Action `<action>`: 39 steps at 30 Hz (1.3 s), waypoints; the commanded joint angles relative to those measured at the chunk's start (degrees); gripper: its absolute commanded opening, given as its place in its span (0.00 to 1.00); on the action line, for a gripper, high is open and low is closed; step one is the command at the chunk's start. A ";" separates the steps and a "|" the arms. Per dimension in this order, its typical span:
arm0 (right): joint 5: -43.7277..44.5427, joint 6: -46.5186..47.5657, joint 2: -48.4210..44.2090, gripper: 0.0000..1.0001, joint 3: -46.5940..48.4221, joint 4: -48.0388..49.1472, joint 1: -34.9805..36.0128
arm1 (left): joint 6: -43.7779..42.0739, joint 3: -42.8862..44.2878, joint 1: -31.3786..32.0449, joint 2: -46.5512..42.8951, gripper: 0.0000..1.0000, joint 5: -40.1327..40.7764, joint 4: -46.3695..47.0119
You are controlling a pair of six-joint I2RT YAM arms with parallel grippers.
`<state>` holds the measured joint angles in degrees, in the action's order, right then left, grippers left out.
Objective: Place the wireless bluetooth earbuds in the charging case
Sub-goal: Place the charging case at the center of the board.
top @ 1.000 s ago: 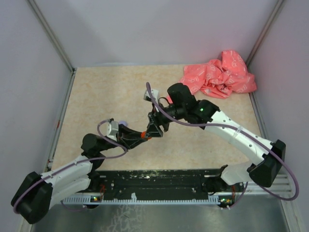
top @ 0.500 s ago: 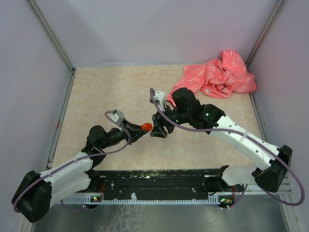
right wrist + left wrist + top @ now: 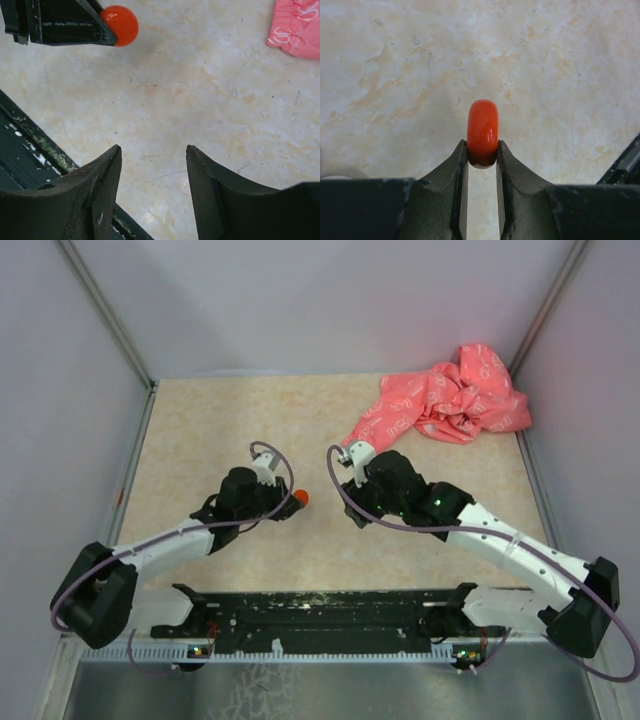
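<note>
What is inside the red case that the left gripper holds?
Nothing can be seen: the red case is closed in the left gripper, showing only its shell and seam. Whatever it holds is hidden.

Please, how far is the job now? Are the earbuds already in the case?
Seemingly done: the red case looks closed, and no loose earbuds are visible. In hand: the left gripper is holding that case. The right gripper is open and empty. Left: probably only setting the case down.
</note>
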<state>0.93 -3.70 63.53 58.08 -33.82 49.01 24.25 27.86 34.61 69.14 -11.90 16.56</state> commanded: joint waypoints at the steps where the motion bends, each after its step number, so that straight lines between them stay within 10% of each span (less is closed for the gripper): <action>1: 6.62 -1.00 -2.33 0.55 -2.08 5.00 0.09 | 1.46 5.25 -0.60 4.95 0.14 6.35 -7.20; 23: 7.70 -2.24 -4.68 0.55 -7.23 7.17 0.09 | 7.30 12.43 -14.00 17.78 0.51 -3.72 -18.08; 39: 24.36 -2.28 -10.45 0.61 -6.66 2.60 -0.04 | -1.29 14.11 -14.52 -13.92 0.73 7.78 -33.84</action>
<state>15.90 -5.17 56.66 50.98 -30.70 49.01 27.18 41.56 20.40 62.30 -9.26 -11.92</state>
